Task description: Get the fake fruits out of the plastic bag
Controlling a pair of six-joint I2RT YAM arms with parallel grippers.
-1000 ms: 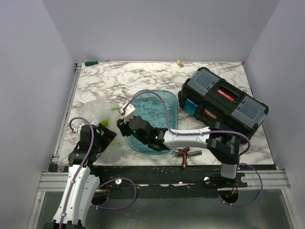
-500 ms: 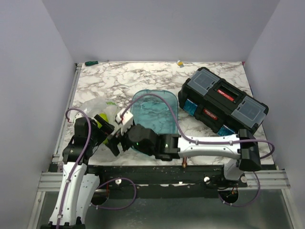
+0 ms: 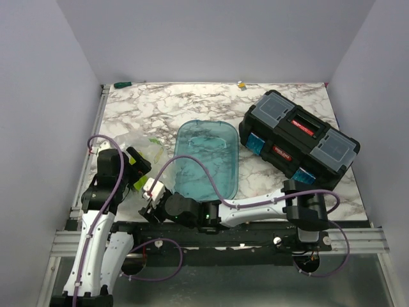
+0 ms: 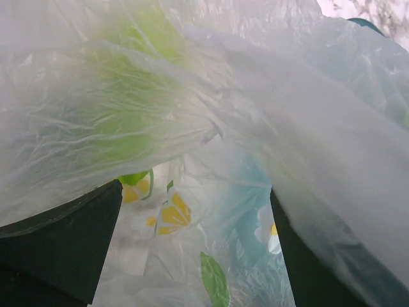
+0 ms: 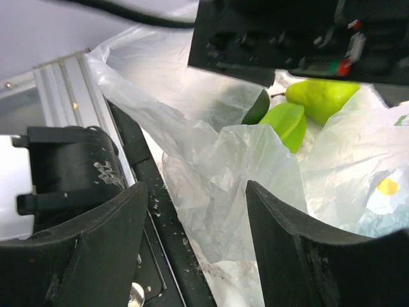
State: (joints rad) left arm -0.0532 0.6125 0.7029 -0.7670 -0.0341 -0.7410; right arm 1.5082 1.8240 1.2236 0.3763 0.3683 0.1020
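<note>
Right wrist view: right gripper [image 5: 195, 214] jaws apart, a loose fold of plastic bag [image 5: 217, 166] between them, unpinched. Fake fruits [image 5: 291, 121] lie beyond, upper right, inside the bag. Left gripper [image 4: 192, 249] fully open, empty, bag draped across; probably nearer the fruit.

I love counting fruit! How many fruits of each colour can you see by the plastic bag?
Yellow-green pear: 1
Light green fruit: 1
Dark green fruit: 1
Total showing: 3. The plastic bag may hide more.
</note>
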